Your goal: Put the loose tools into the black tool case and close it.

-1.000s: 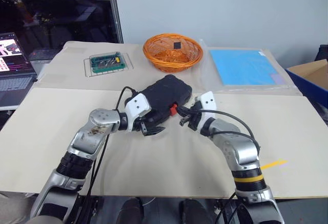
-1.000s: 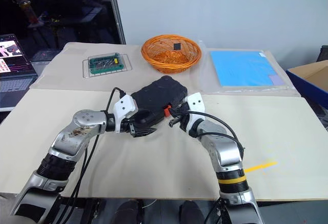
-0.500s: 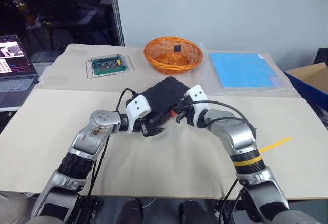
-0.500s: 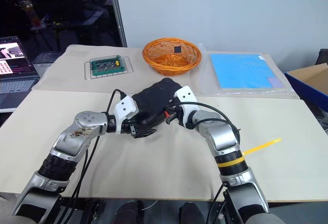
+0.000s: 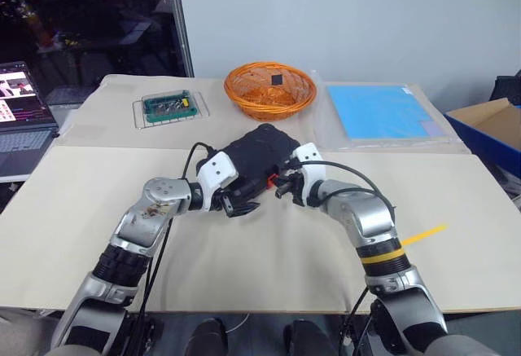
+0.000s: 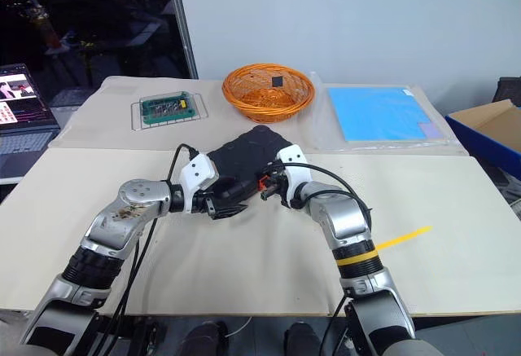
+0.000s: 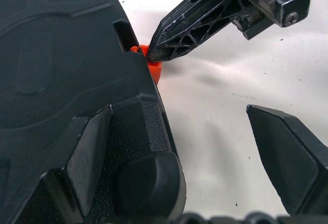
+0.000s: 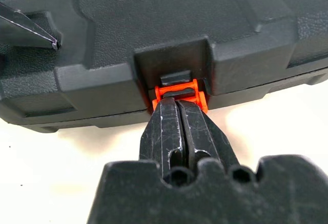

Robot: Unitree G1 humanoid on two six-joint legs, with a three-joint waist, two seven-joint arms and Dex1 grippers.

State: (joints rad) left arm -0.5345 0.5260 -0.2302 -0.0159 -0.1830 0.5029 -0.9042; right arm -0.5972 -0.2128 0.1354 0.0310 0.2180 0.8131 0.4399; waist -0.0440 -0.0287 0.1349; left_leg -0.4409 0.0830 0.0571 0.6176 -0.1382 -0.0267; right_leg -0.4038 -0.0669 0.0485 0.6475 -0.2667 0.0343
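Between the two grippers on the table [image 5: 456,201] lies the closed case [image 5: 256,154]. From the left wrist, the left gripper [image 7: 195,157] stands wide, one finger [image 7: 89,157] on the lid. From the right wrist, the right gripper [image 8: 178,112], pressed together, touches the orange latch [image 8: 177,92].

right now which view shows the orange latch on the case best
The right wrist view: the orange latch faces it squarely, with the shut right end effector touching it. The left wrist view shows it sideways; in the eye views it is a small orange spot.
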